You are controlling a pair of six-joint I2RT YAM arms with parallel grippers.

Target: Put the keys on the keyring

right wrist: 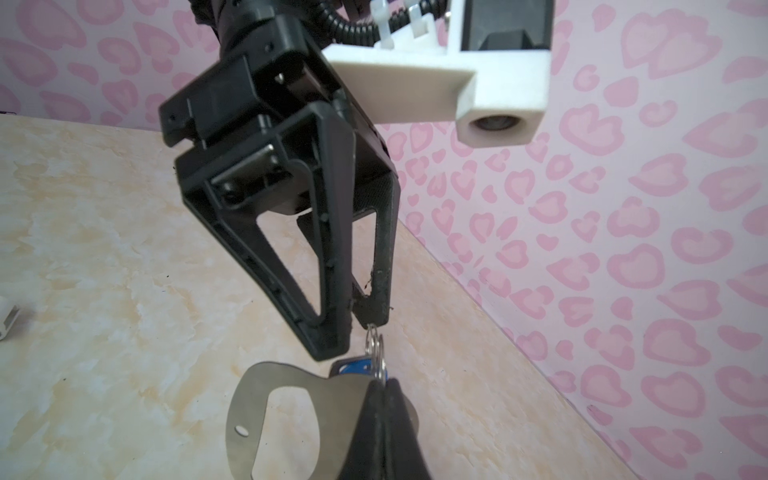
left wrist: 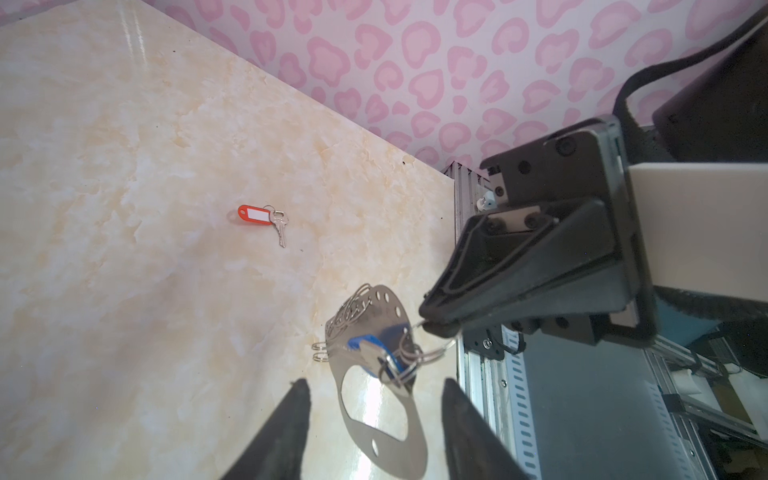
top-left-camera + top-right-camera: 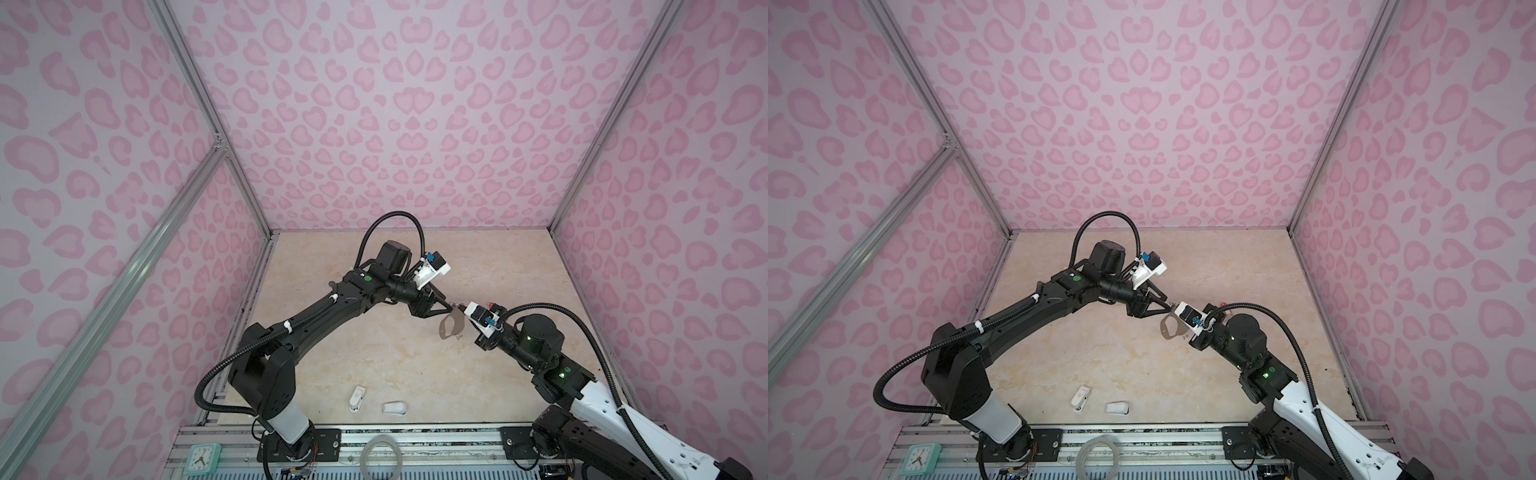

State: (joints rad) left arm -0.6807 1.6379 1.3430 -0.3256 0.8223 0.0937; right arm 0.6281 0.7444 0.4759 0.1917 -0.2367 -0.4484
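The keyring (image 3: 450, 327) (image 3: 1170, 328) is a thin grey plate with an oval cut-out, held off the table in mid-air. My right gripper (image 1: 382, 384) is shut on its ringed edge, pinching a wire split ring (image 1: 374, 345). A blue-tagged key (image 2: 360, 343) (image 1: 356, 368) hangs behind the plate among the rings. My left gripper (image 2: 374, 384) (image 1: 356, 332) stands open, its fingers either side of the plate without touching it. The red-orange-tagged key (image 2: 258, 214) lies flat on the table beyond the plate. In both top views the two grippers meet at the plate.
Two small white plastic pieces (image 3: 357, 397) (image 3: 394, 408) lie near the table's front edge. A pale hoop (image 3: 381, 457) and a mint clock (image 3: 202, 459) sit on the front metal rail. Pink patterned walls close three sides.
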